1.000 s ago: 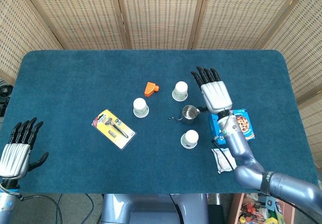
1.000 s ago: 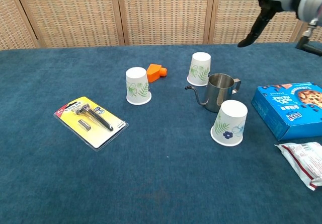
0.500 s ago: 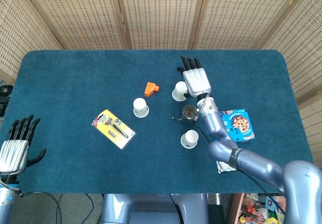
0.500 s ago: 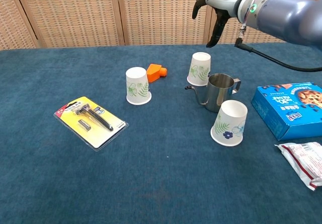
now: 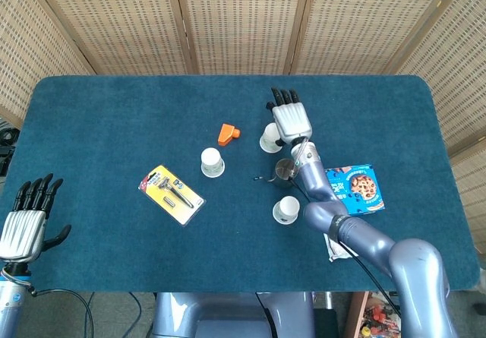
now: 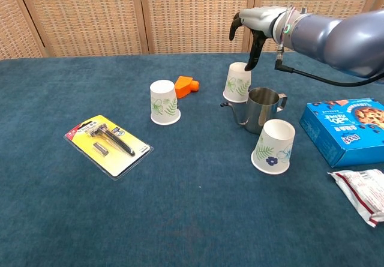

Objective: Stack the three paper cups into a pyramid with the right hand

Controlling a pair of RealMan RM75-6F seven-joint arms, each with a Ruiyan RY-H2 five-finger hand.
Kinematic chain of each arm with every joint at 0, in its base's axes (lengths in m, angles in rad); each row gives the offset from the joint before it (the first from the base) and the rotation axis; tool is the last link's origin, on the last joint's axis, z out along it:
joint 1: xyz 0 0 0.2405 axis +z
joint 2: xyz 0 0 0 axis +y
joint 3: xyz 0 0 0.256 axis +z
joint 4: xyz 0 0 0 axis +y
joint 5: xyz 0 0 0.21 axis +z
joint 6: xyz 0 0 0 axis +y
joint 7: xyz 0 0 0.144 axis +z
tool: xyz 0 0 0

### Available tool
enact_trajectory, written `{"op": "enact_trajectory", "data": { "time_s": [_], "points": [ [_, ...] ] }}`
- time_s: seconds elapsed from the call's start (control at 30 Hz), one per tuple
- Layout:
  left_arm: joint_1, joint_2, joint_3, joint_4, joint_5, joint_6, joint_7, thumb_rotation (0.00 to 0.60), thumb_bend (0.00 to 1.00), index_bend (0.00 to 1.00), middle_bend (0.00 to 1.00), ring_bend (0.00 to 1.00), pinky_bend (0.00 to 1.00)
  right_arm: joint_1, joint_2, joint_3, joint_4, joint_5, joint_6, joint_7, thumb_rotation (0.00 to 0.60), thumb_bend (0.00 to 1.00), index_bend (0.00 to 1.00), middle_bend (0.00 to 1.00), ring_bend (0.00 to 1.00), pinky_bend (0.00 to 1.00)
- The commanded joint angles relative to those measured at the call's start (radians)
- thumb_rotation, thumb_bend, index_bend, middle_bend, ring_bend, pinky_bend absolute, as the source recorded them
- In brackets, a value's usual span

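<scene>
Three white paper cups with leaf prints stand upside down on the blue table. The left cup [image 5: 213, 162] [image 6: 164, 102] is apart from the others. The far cup [image 5: 271, 137] [image 6: 238, 82] stands behind a steel pitcher, and the near cup [image 5: 286, 210] [image 6: 273, 147] in front of it. My right hand [image 5: 291, 118] [image 6: 255, 24] hovers over the far cup's right side with its fingers apart and holds nothing. One fingertip [image 6: 249, 65] points down close to the cup's top. My left hand [image 5: 26, 220] is open at the table's near left edge, seen only in the head view.
A steel pitcher [image 5: 285, 171] [image 6: 261, 108] with a thin spout stands between the far and near cups. An orange piece [image 6: 187, 86] lies behind the left cup. A razor pack [image 6: 108, 141] lies at the left; a blue cookie box [image 6: 345, 129] and a wrapper [image 6: 363, 195] at the right.
My right hand has moved left from above the cookie box and come down over the far cup. The cups and the left hand have stayed put.
</scene>
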State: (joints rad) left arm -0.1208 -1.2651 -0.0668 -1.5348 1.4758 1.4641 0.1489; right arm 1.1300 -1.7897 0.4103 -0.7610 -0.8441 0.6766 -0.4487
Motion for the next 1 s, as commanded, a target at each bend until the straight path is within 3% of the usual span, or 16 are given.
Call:
{"op": "enact_trajectory", "data": {
  "time_s": [0.03, 0.73, 1.0],
  "points": [
    [-0.001, -0.001, 0.000, 0.001, -0.001, 0.000, 0.003, 0.600, 0.29, 0.02, 0.00, 0.00, 0.00, 0.014, -0.032, -0.014, 0.059, -0.006, -0.038, 0.038, 0.600, 0.07, 0.28, 0.00, 0.00, 0.00],
    [-0.009, -0.011, 0.005, 0.007, -0.013, -0.012, 0.024, 0.600, 0.29, 0.02, 0.00, 0.00, 0.00, 0.055, -0.134, -0.044, 0.276, -0.108, -0.116, 0.189, 0.600, 0.07, 0.31, 0.00, 0.00, 0.00],
    [-0.011, -0.010, 0.010, 0.007, -0.003, -0.010, 0.015, 0.600, 0.28, 0.02, 0.00, 0.00, 0.00, 0.062, -0.172, -0.047, 0.359, -0.137, -0.146, 0.246, 0.600, 0.07, 0.37, 0.02, 0.00, 0.00]
  ]
}}
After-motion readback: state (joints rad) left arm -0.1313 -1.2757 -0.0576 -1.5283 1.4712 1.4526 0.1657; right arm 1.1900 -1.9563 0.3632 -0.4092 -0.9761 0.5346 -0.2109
